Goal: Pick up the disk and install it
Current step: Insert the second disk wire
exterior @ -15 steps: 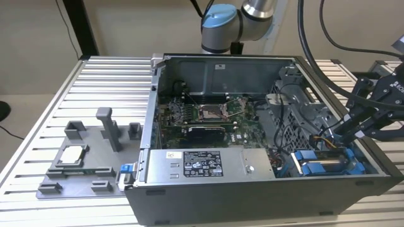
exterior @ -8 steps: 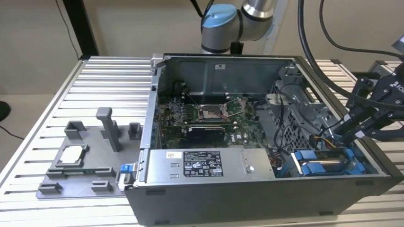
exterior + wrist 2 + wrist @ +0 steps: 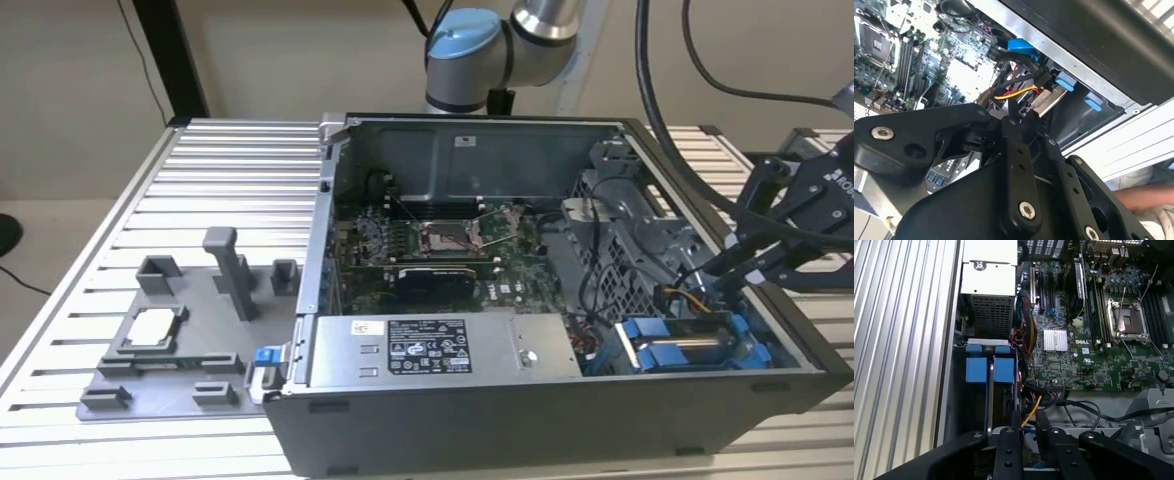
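Arm point(image 3: 497, 45) reaching in from behind, black gripper point(image 3: 747, 268) lowered, tilted, jaws near together

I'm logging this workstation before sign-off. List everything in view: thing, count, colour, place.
computer case: one, dark grey, open, on the slatted table.
slatted table: one, silver, under everything.
motherboard: one, green, on the case floor.
power supply box: one, grey with black label, along the case's near wall.
disk: one, in blue carrier, seated in the drive bay at the exterior view's right.
fixture tray: one, grey, on the table at the exterior view's left.
square chip: one, silver, on the tray.
person's arm: one, beside the case in the second wrist view.
robot arm: one, silver and blue, behind the case.
gripper: one, black, above the drive bay.
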{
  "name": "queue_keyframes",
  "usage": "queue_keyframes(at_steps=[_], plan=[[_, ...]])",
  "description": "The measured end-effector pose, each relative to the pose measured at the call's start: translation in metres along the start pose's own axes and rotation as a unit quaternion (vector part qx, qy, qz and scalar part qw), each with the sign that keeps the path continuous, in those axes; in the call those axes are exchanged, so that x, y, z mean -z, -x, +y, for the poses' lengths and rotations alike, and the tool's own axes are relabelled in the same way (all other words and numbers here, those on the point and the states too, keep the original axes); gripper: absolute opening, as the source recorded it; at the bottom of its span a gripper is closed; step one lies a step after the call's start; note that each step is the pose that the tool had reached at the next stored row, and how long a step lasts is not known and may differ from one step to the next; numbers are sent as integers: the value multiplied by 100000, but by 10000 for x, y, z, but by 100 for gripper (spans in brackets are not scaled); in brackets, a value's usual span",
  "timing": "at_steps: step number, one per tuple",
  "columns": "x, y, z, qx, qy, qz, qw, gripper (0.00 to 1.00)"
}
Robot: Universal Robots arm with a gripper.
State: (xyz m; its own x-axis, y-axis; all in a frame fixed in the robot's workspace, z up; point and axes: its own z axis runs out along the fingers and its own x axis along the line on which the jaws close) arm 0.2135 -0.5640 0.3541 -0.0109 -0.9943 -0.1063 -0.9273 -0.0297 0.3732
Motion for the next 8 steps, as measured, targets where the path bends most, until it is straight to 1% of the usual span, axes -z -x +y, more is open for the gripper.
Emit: queue_keyframes(at_steps=[2,4,6,8], plan=[[1,-9,0,544,-299,-1259,99990,100],[2,-17,1,1065,-600,-2467,99962,100],[3,-25,1,1628,-935,-3746,99912,100],[3,-32,1,2124,-1256,-4880,99850,100]])
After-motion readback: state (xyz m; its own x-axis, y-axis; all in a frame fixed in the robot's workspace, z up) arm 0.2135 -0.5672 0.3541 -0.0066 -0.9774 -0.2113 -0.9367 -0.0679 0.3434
